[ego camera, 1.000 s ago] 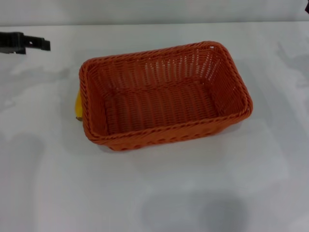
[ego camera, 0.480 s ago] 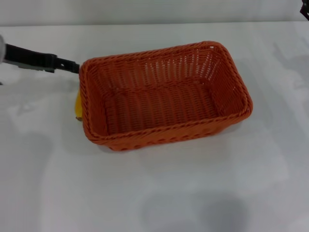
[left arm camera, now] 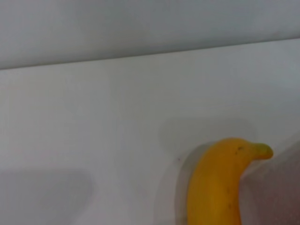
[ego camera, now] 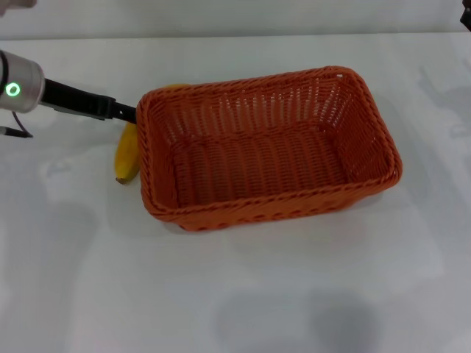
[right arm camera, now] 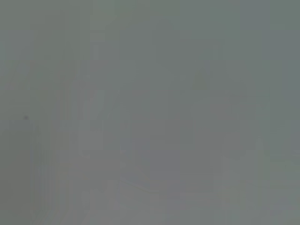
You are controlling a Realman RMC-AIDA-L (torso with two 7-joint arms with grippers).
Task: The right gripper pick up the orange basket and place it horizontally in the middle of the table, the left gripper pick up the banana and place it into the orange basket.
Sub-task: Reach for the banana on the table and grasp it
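banana point(ego camera: 127, 155) just below left end effector point(ego camera: 125, 114), finger state unclear, beside orange basket point(ego camera: 268, 147)

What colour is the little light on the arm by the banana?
Green. The light shows best in the head view, on the left gripper's wrist.

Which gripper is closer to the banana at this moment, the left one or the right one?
Left. The left gripper is right beside the banana, at the orange basket rim. The right gripper is barely visible at the far right corner.
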